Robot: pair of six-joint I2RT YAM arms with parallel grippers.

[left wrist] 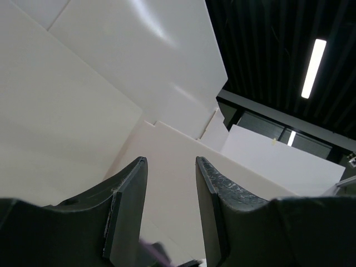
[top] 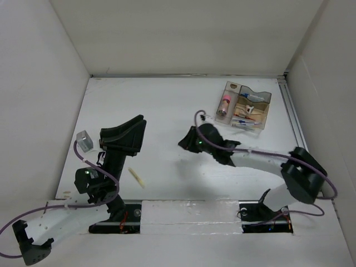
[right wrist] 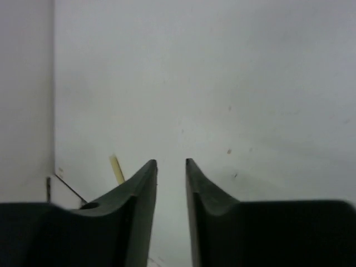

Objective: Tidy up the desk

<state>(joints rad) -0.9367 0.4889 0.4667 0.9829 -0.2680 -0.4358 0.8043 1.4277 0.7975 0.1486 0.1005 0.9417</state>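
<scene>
Beneath both arms, the white matte surface [top: 167, 105], walled by white panels and edged at the right by a metal rail [top: 293, 119]. Above its near-left part, lifted clear of it and tipped upward, the left end effector [top: 139, 120]; no contact with the surface. In the left wrist view, aimed at the wall panels and a dark ceiling beyond, with the left end effector [left wrist: 169, 167] parted to a moderate gap and empty. Near the middle of the surface, low over it and facing left, the right end effector [top: 182, 143]; no contact with the surface. In the right wrist view, bare surface straight ahead of the right end effector [right wrist: 171, 167], parted only narrowly, nothing gripped and nothing between the fingers. On the surface between the two arms, nearer the left one, a pale yellow stick [top: 137, 177], untouched; same stick [right wrist: 117, 169] just left of the right fingers in the wrist view. Far right on the surface, beside the rail, a clear compartment tray [top: 266, 99] holding a pink tube [top: 225, 104] and other small items, close to the right arm, well apart from the left.
</scene>
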